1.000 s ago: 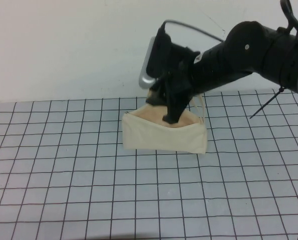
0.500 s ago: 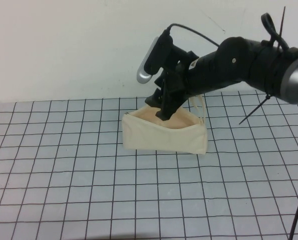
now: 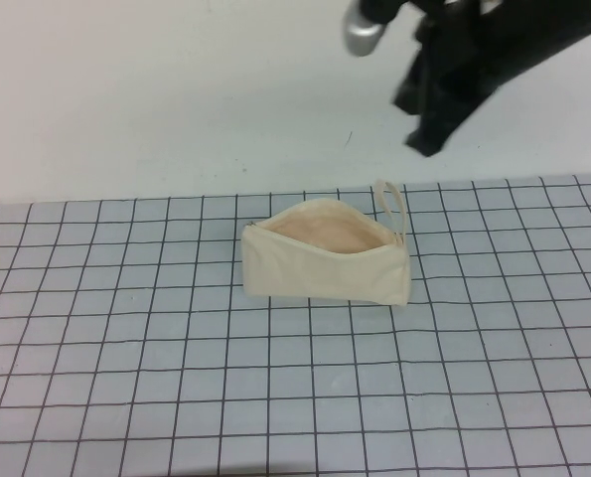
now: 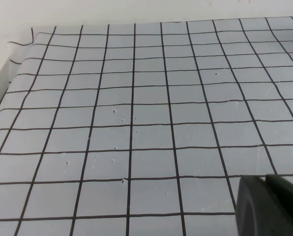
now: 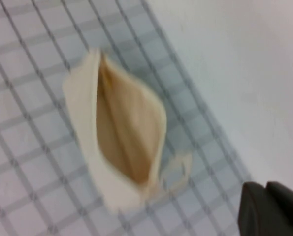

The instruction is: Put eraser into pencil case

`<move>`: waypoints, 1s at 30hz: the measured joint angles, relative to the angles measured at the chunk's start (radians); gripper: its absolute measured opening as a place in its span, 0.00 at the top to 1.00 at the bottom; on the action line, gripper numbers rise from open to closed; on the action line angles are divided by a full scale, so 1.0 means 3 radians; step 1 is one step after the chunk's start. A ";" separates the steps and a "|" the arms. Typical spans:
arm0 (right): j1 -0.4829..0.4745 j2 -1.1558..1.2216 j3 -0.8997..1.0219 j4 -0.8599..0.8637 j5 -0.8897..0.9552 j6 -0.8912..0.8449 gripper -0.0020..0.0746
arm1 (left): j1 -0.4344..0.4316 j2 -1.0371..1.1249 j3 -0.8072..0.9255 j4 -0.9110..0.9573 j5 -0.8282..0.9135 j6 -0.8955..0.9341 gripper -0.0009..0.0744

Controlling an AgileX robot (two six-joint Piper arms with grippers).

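The pencil case (image 3: 320,276) is a cream-white pouch standing open on the grid mat, its peach lining (image 3: 330,235) showing and a loop strap (image 3: 389,204) at its right end. It also shows in the right wrist view (image 5: 84,123), mouth open. The eraser is not visible in any view. My right gripper (image 3: 426,139) hangs high above and to the right of the pouch, apart from it; in its wrist view (image 5: 267,189) the fingers are together and hold nothing. My left gripper (image 4: 265,179) is shut and empty over bare mat, and is out of the high view.
A grey mat (image 3: 126,328) with a black grid covers the table. A white wall (image 3: 156,89) runs behind it. The mat's edge (image 4: 8,69) shows in the left wrist view.
My right gripper has risen from above the pouch's mouth and moved up and to the right, well clear of it. The pouch has not moved.
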 joint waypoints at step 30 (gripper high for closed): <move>0.0000 -0.3985 0.4718 -0.0668 -0.1316 0.1514 0.97 | 0.0000 0.0000 0.0000 0.0000 0.0000 -0.0007 0.99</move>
